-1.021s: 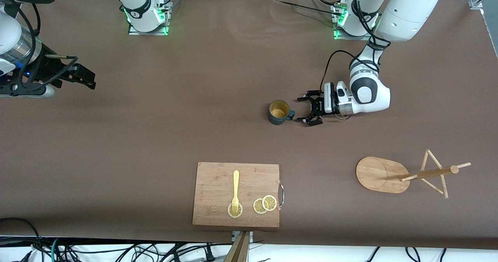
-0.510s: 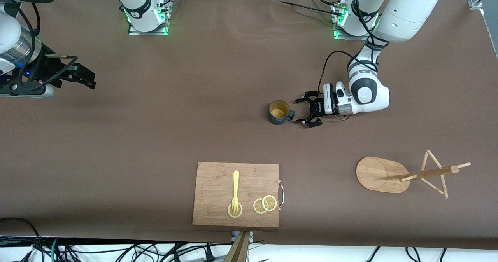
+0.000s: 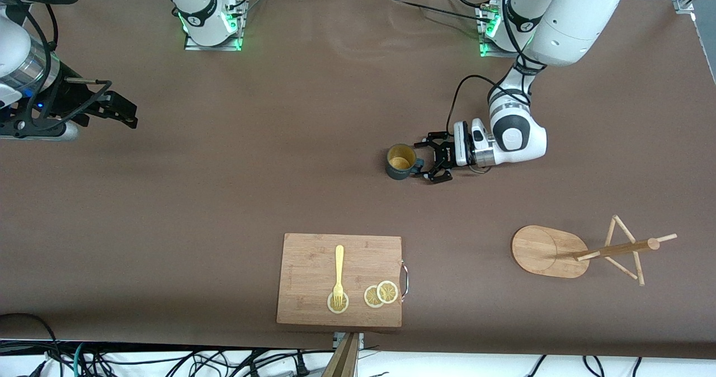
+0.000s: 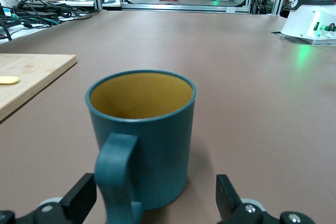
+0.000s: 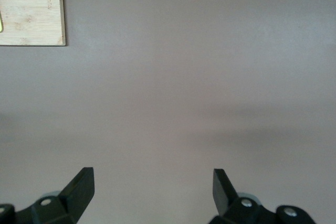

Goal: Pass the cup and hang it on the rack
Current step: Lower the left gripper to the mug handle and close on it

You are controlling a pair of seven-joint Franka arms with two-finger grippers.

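Left wrist view: left gripper [image 4: 152, 205] wide open, empty, fingers flanking the teal cup's [image 4: 140, 135] handle mid-table. "FRANKA ROBOTICS" legible on right arm's base [image 4: 314, 4]. Right gripper [image 3: 124, 113] waits, open, empty. Rack [image 3: 582, 251] stands upright.

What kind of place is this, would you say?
Most likely a robotics lab: two robot arms bolted to a brown table, loose cables along its edge, and workbenches cluttered with gear in the background.
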